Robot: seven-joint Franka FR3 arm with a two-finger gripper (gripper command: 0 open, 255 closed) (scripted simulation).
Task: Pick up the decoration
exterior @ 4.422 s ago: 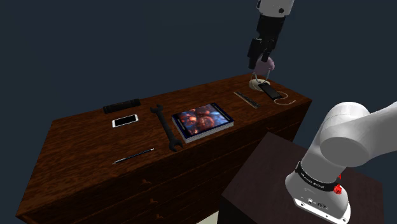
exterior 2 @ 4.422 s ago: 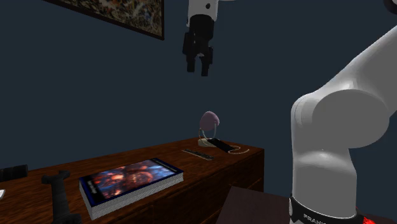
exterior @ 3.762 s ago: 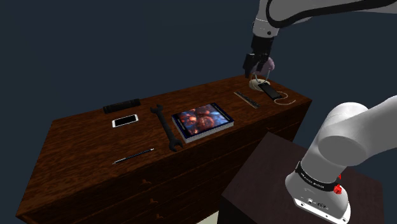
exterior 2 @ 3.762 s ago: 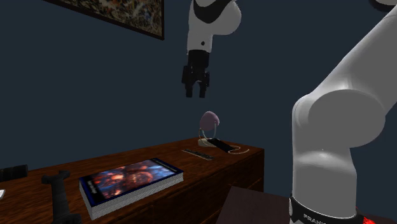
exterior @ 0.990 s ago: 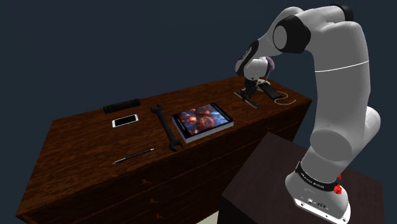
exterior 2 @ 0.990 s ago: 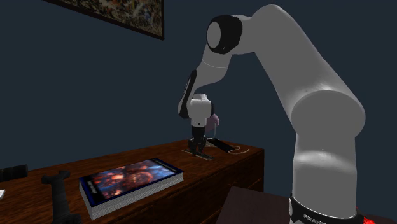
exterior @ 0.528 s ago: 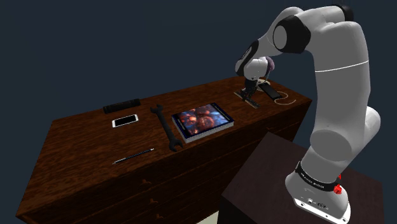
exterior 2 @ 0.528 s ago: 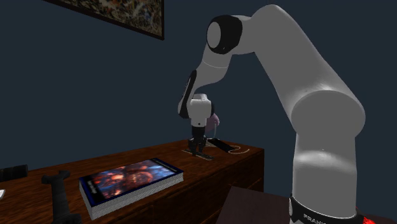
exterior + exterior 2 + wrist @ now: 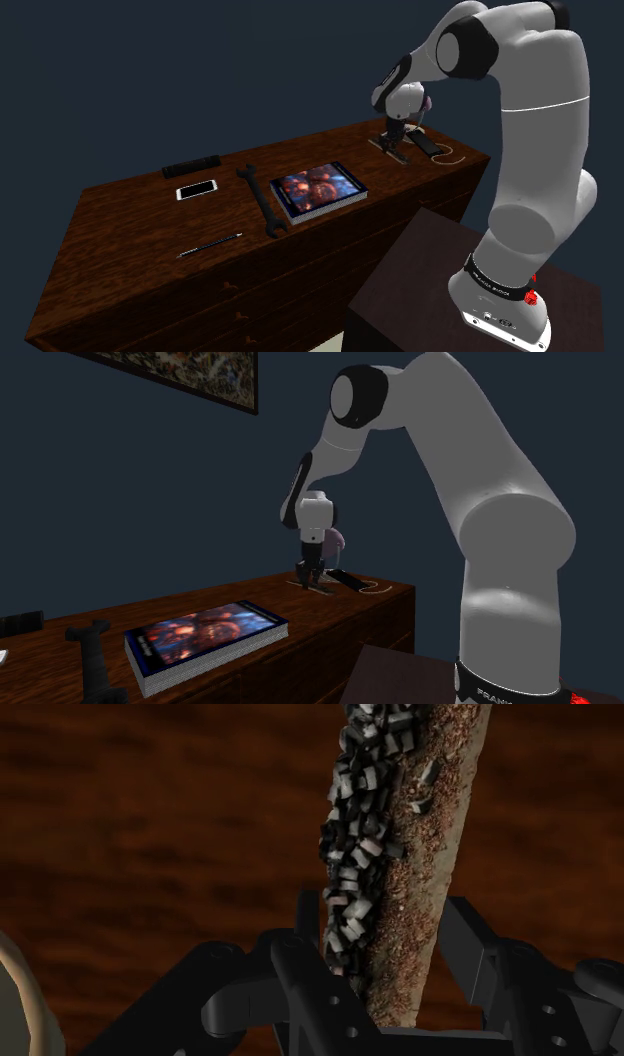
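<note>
The black two-finger gripper (image 9: 312, 576), pinching the long brown gritty strip decoration (image 9: 400, 834) studded with black-and-white chips, sits slightly higher than half a second ago, at two o'clock over the dark wooden desk (image 9: 150, 220) in the shoulder view, suggesting the lift has begun

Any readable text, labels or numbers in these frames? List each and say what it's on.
"FRAN": white letters on the black band at the arm's base, cut off by the picture's edge.
The same band's lettering in the shoulder view is too small to read.
Book and phone: no legible text.
</note>
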